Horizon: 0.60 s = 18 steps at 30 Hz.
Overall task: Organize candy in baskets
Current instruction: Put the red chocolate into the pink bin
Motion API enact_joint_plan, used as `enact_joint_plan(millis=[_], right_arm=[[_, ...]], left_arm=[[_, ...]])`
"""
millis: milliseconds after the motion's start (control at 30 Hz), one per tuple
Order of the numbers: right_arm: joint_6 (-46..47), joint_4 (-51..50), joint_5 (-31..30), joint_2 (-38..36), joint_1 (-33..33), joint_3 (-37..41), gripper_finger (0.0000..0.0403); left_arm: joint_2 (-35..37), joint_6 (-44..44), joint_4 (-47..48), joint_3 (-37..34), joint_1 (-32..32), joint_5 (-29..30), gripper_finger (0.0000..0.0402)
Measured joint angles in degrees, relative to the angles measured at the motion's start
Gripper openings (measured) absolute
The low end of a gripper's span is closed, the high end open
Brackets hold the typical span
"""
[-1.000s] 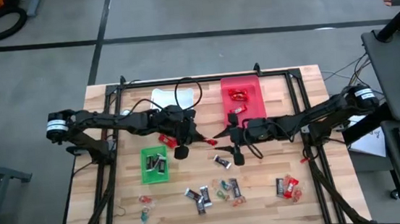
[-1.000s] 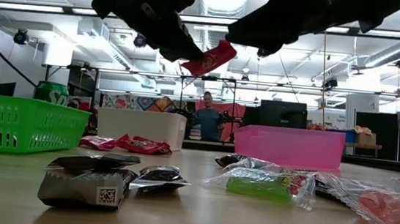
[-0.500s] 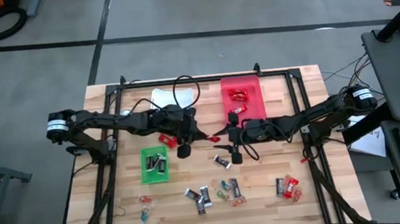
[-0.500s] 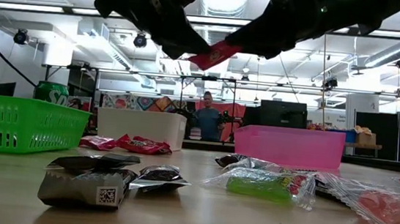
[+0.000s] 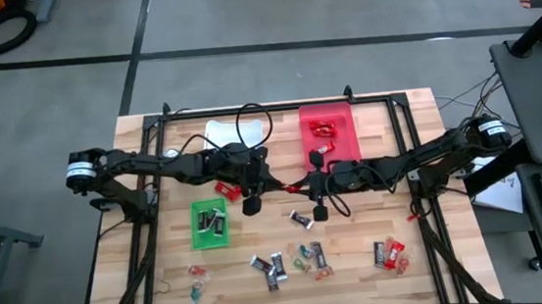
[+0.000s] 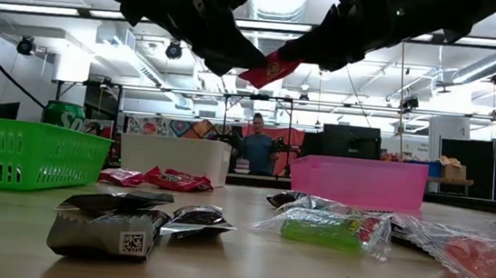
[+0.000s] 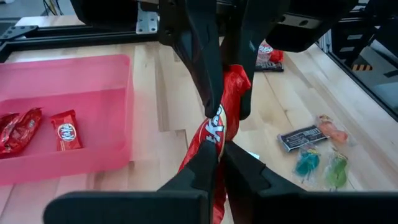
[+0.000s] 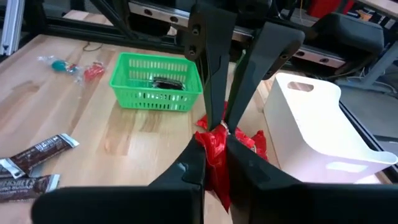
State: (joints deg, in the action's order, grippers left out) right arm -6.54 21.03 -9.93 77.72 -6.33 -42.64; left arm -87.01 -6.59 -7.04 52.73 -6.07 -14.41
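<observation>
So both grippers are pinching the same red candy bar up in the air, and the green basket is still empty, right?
Not quite. The left gripper and right gripper do both pinch the red candy bar above the table, but the green basket is not empty: the right wrist view shows dark-wrapped candy lying inside it, and the high view agrees.

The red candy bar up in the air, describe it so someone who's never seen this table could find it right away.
Start at the red basket at the table's far edge, then come toward the table's middle where the two grippers meet. The red bar hangs there above the wood, pinched by both the left gripper and the right gripper. Every other candy lies on the table or in a basket.
</observation>
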Motion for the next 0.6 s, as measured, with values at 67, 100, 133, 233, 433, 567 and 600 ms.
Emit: enact_joint_plan(millis=[67, 100, 133, 233, 433, 567, 600], right_arm=[[0.8, -0.3, 0.15, -0.37, 0.16, -0.02, 0.003], [1.06, -0.51, 0.31, -0.48, 0.37, -0.06, 0.003], [1.56, -1.03, 0.35, -0.78, 0.53, -0.06, 0.003], [3.9, -3.93, -0.4, -2.1, 1.41, -0.14, 0.003], [11.84, -16.92, -9.08, -6.53, 5.35, -0.17, 0.0029], [21.47, -30.57, -20.16, -8.37, 10.73, -0.18, 0.0029], [24.79, -33.44, -22.73, -8.4, 12.5, -0.17, 0.0029]], left_arm=[[0.05, -0.42, -0.05, 0.03, 0.0, 0.12, 0.0023], [0.05, -0.69, -0.05, 0.07, -0.04, 0.26, 0.003], [0.15, -0.9, 0.02, 0.07, -0.11, 0.47, 0.0038], [0.56, -1.76, 1.1, 0.07, -0.44, 1.99, 0.0062], [1.86, -2.53, 7.73, 1.2, -0.85, 16.95, 0.0094], [1.88, -2.16, 9.86, 1.61, -0.85, 23.8, 0.0098], [1.88, -2.05, 9.87, 1.62, -0.83, 23.96, 0.0098]])
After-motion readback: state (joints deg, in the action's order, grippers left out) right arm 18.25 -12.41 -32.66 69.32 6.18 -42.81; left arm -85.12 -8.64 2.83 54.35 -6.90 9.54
